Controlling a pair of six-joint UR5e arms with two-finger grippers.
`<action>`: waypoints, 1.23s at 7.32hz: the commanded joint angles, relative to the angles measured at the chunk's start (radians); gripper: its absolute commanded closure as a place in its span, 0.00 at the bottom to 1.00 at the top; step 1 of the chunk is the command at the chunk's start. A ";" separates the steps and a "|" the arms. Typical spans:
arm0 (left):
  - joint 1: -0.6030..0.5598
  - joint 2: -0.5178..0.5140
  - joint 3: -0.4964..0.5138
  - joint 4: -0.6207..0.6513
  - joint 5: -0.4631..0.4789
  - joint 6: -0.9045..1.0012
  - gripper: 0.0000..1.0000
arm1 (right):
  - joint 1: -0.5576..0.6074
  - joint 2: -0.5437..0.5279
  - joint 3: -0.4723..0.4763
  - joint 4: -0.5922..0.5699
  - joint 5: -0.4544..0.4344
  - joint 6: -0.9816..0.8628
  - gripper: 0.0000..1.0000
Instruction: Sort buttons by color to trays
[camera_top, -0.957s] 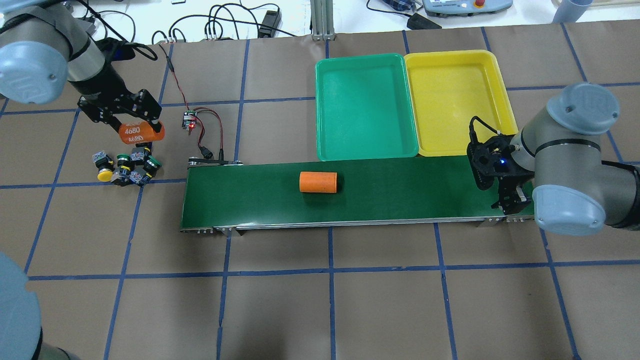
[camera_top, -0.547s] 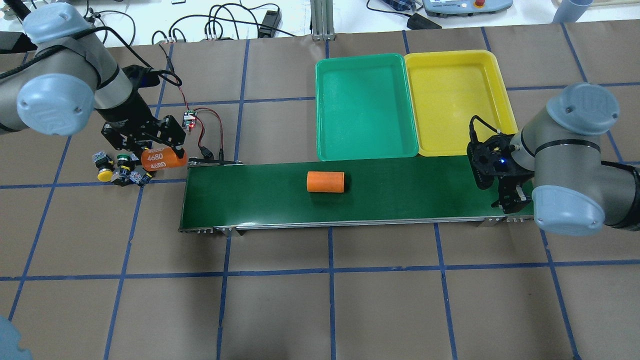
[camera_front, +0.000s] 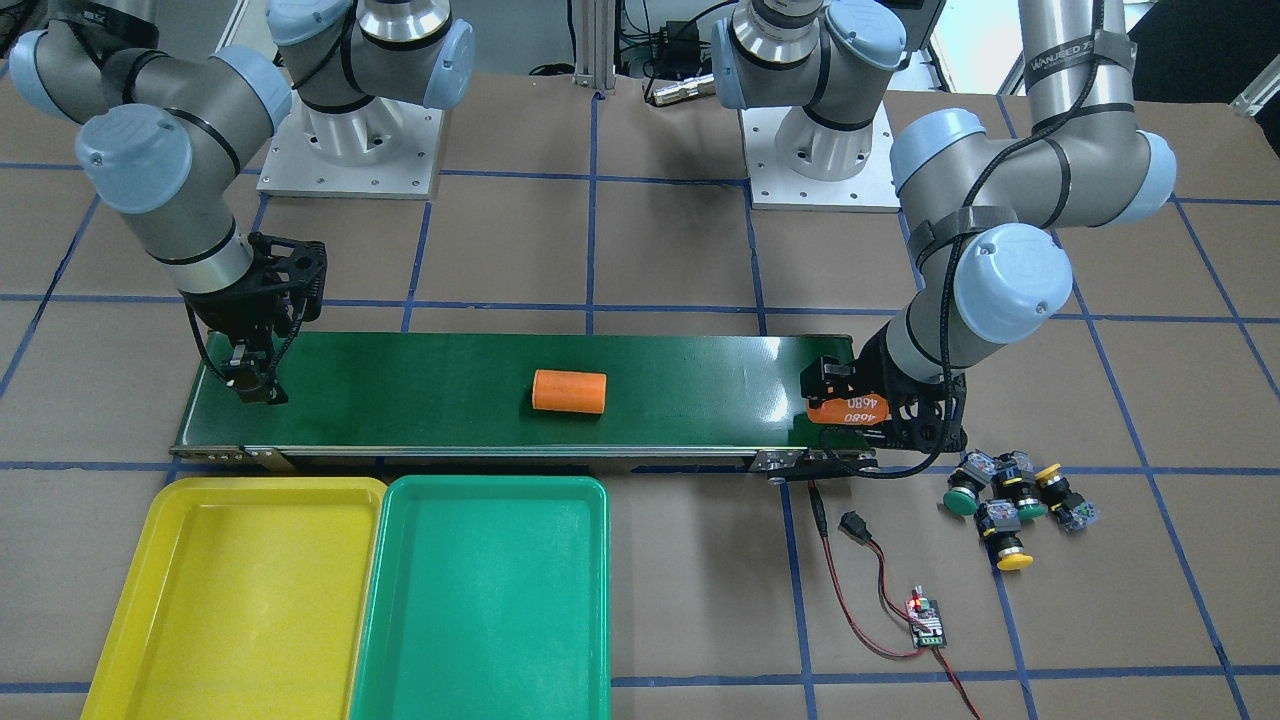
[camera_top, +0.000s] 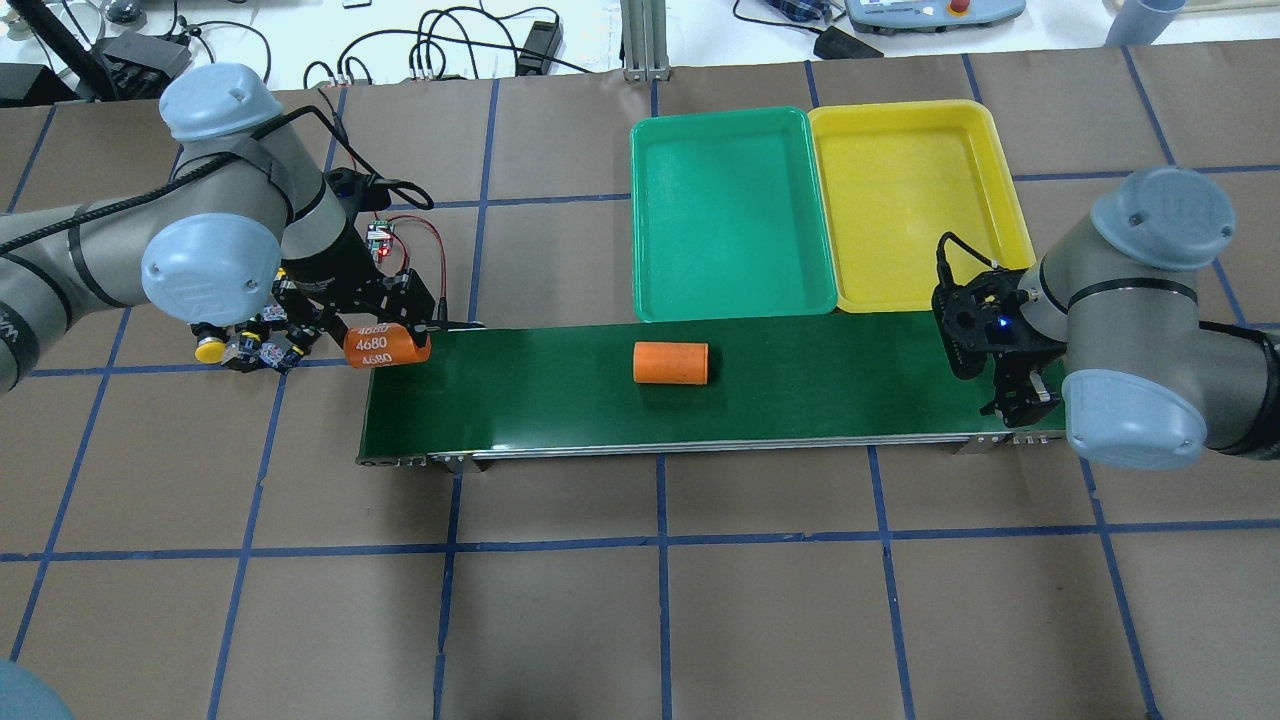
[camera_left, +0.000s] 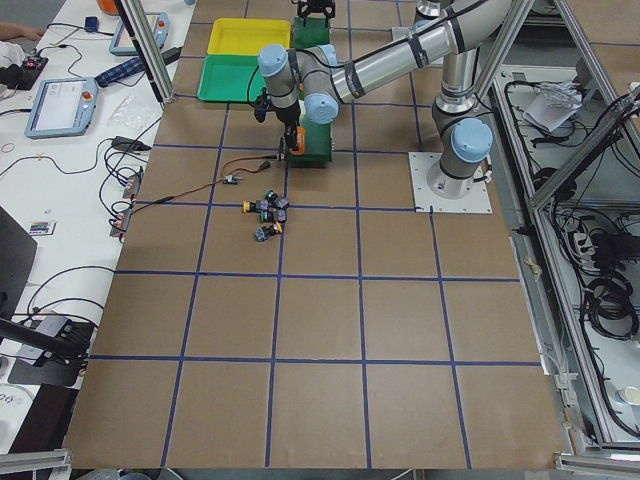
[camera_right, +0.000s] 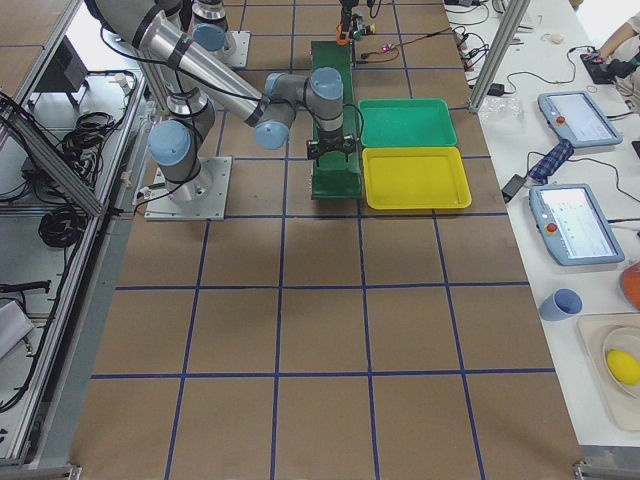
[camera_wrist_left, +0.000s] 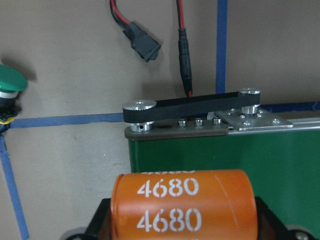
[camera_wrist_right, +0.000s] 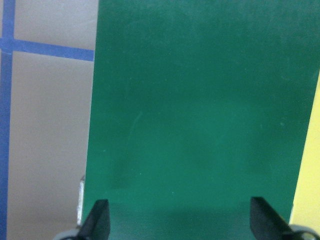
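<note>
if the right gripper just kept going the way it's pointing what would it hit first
The right gripper points straight down, open, so it would likely meet the bare conveyor belt first; the wrist view shows nothing else under it. Its height above the belt is unclear.

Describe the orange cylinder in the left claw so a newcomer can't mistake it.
Find the long dark-green conveyor belt, then its left end in the overhead view. There the left claw grips an orange cylinder printed with white 4680. The other orange cylinder lies loose mid-belt with no print showing.
</note>
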 joint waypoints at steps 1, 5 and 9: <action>-0.003 0.025 -0.016 0.000 -0.007 -0.001 0.33 | 0.000 0.011 -0.003 -0.001 -0.005 0.003 0.00; -0.006 0.029 -0.023 -0.013 -0.007 -0.006 0.00 | 0.000 0.016 -0.008 -0.001 -0.003 0.004 0.00; 0.017 0.074 0.096 -0.092 0.000 -0.004 0.00 | 0.002 0.020 -0.011 0.000 -0.003 0.012 0.00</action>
